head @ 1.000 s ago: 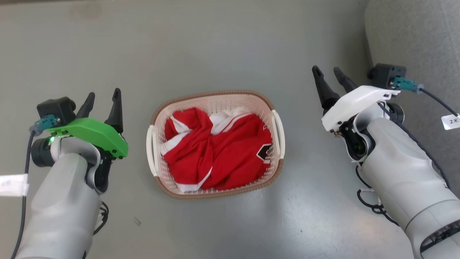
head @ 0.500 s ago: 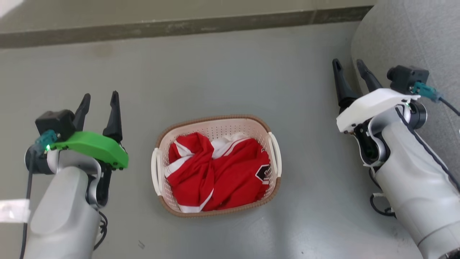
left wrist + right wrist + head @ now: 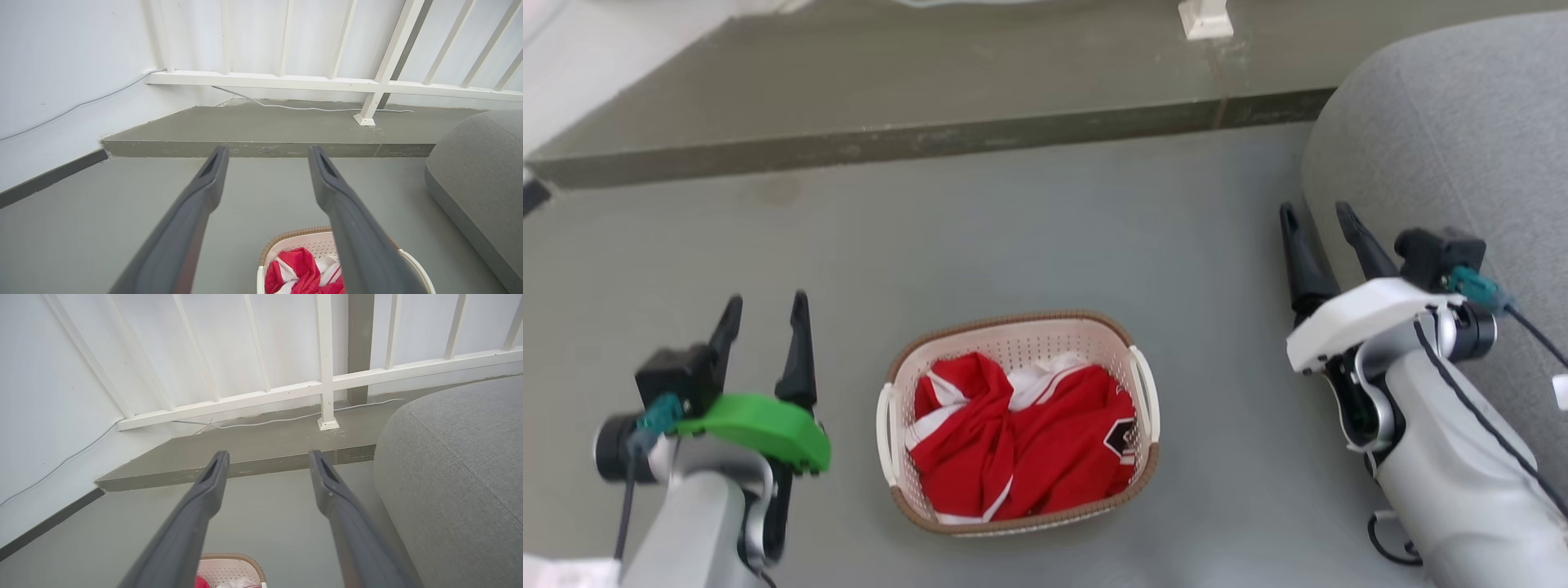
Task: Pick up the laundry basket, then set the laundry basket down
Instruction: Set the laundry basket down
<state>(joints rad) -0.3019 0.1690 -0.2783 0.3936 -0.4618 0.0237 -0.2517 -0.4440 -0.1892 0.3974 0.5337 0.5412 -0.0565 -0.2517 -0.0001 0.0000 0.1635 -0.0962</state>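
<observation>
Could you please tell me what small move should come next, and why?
Probably keep straightening up: the laundry basket sits on the floor, the left gripper and right gripper flank it with fingers open, apart from it, and the head camera has been rising.

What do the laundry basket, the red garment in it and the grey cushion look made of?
Laundry basket: likely moulded plastic, cream, matte; regular punched holes, smooth loop handles. Its brown rim looks woven, possibly moulded imitation; unclear. Red garment: soft fabric; crumpled folds, white stripes. Grey cushion: woven upholstery; fine textile grain, a seam line.
</observation>
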